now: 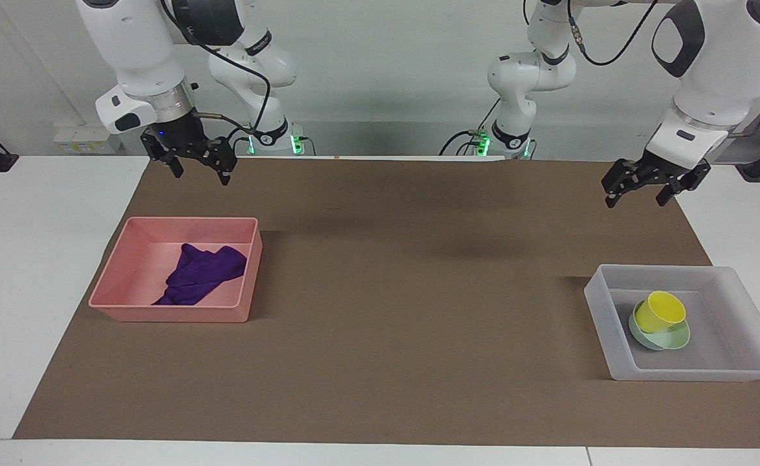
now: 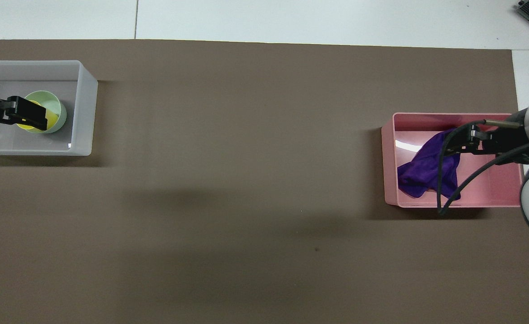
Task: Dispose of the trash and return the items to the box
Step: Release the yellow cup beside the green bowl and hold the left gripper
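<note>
Sorting looks finished, judging by how things lie. The purple cloth rag (image 1: 202, 274) sits crumpled in the pink tub (image 1: 116, 270) toward the right arm's end of the table, which seems to serve as the bin. The yellow cup (image 1: 660, 311) leans in the mint-green bowl (image 1: 674, 338) inside the translucent tub (image 1: 742, 285) at the left arm's end, stacked probably to save room.

The left gripper (image 1: 636, 193) hangs in the air at about eleven o'clock from the translucent tub in the facing view, jaws spread, holding nothing. The right gripper (image 1: 201, 173) waits above the pink tub, jaws likewise spread and empty.
</note>
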`<action>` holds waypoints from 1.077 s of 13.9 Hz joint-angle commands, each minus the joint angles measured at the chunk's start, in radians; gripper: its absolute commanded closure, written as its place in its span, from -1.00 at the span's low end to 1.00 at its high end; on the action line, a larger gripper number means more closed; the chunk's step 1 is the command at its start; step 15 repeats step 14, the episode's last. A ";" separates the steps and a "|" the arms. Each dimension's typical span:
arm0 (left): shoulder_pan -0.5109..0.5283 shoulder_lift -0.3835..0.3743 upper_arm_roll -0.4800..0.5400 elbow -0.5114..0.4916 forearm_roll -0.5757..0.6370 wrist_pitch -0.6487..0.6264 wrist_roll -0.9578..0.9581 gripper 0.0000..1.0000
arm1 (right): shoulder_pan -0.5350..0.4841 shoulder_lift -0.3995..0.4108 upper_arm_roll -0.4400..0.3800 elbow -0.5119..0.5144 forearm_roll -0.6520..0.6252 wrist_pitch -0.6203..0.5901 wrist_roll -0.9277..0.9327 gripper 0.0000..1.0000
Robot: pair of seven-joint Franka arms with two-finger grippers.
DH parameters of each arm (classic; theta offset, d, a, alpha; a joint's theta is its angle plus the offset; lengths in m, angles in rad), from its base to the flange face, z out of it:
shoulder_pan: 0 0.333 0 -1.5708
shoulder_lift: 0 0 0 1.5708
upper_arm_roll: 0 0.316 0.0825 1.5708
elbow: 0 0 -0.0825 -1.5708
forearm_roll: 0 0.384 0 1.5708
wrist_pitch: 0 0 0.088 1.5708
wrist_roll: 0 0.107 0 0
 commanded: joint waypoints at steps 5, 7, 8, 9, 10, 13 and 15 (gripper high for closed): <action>-0.043 -0.099 0.024 -0.132 -0.053 -0.013 0.033 -1.00 | -0.012 0.001 0.003 0.007 0.027 0.012 -0.034 -1.00; -0.057 -0.102 0.026 -0.131 -0.022 -0.016 0.047 -1.00 | -0.012 0.001 0.003 0.007 0.027 0.012 -0.034 -1.00; -0.059 -0.107 0.024 -0.131 -0.022 -0.014 0.047 -1.00 | -0.012 0.001 0.003 0.007 0.027 0.012 -0.033 -1.00; -0.059 -0.111 0.024 -0.138 -0.024 -0.019 0.044 -1.00 | -0.012 0.001 0.003 0.007 0.027 0.012 -0.033 -1.00; -0.056 -0.113 0.024 -0.131 -0.024 -0.036 0.044 -1.00 | -0.012 0.001 0.003 0.005 0.027 0.012 -0.033 -1.00; -0.053 -0.104 0.020 -0.103 -0.033 -0.074 0.028 -1.00 | -0.012 0.001 0.003 0.005 0.027 0.012 -0.034 -1.00; -0.053 -0.104 0.020 -0.101 -0.033 -0.076 0.027 -1.00 | -0.012 0.001 0.003 0.005 0.027 0.012 -0.034 -1.00</action>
